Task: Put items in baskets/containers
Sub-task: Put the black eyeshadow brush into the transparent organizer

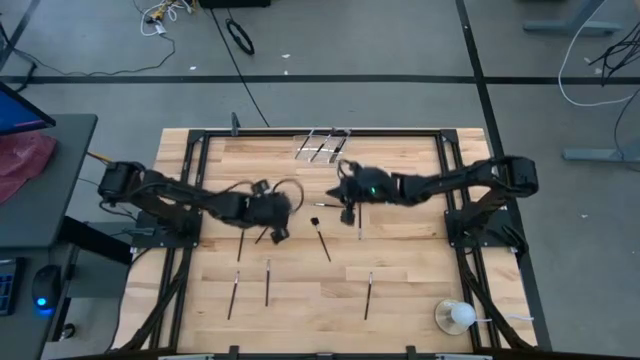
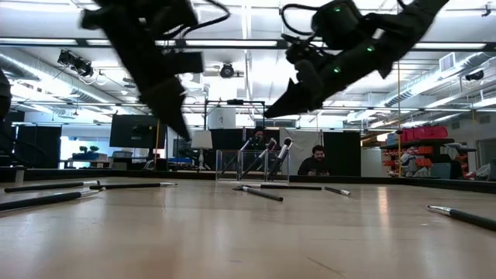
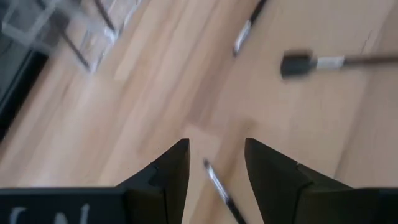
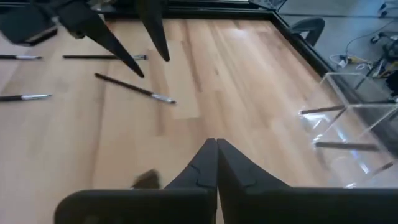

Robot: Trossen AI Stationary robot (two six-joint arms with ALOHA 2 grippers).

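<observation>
A: Left gripper [image 3: 216,163]?
B: Fingers spread, still moving above a brush [image 3: 221,190] on the table [image 1: 400,290], not yet around it.
A: Right gripper [image 4: 216,163]?
B: Pressed together, nothing visibly held, raised mid-table. Beyond it the clear holder [image 1: 322,146] stands at the far edge, brushes leaning inside.

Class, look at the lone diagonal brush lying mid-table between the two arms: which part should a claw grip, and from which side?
Mid-handle, from straight above, with the fingers straddling its thin width. The brush lies flat on the table, probably too slim to get under from the side, and there is bare wood on both sides of it.
</observation>
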